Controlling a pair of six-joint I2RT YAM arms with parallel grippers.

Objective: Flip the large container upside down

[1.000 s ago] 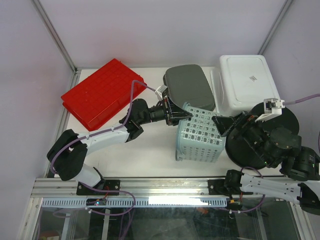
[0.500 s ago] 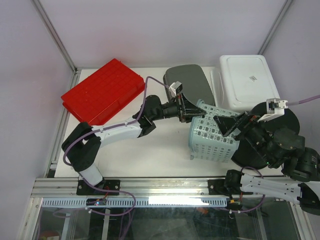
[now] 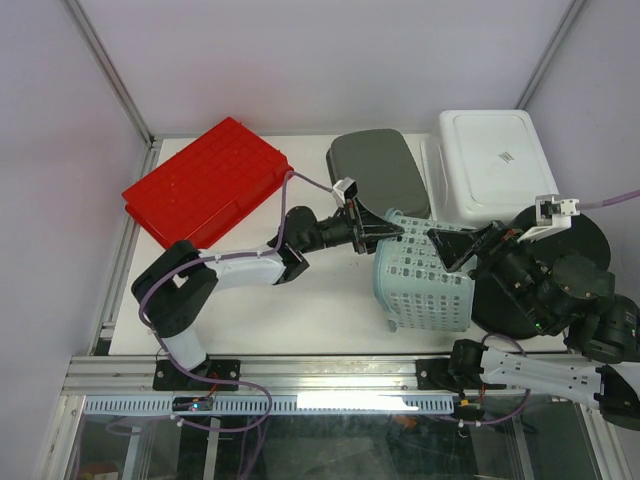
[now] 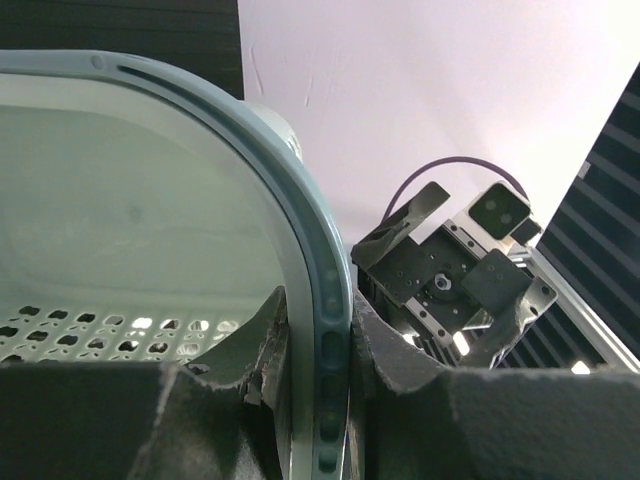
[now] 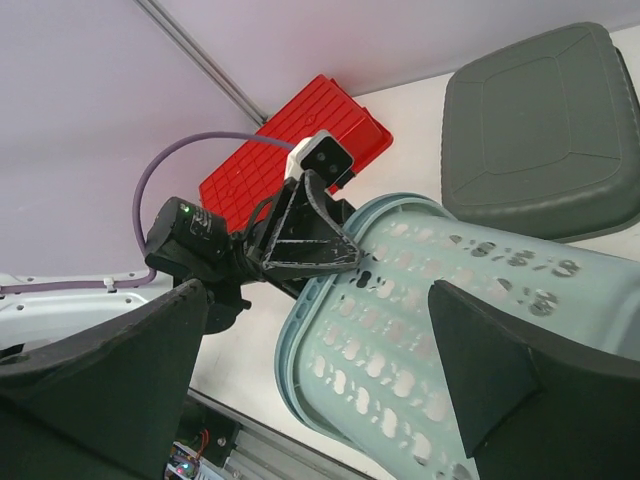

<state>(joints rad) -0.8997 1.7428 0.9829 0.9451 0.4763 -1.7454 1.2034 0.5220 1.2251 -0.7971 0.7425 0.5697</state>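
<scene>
The left claw (image 3: pixel 386 232) is clenching the rim of the large container (image 3: pixel 425 285), which is lying tipped at centre-right of the surface (image 3: pixel 320 300), mouth facing ten o'clock. The right claw (image 3: pixel 462 248) is hovering released at its two-o'clock side.

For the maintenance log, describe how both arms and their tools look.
The left arm has white links, black joints and a purple cable running along it. The right arm is bulkier, mostly black above a white lower link. The left tool and right tool have dark wedge-shaped fingers and white camera blocks.
</scene>
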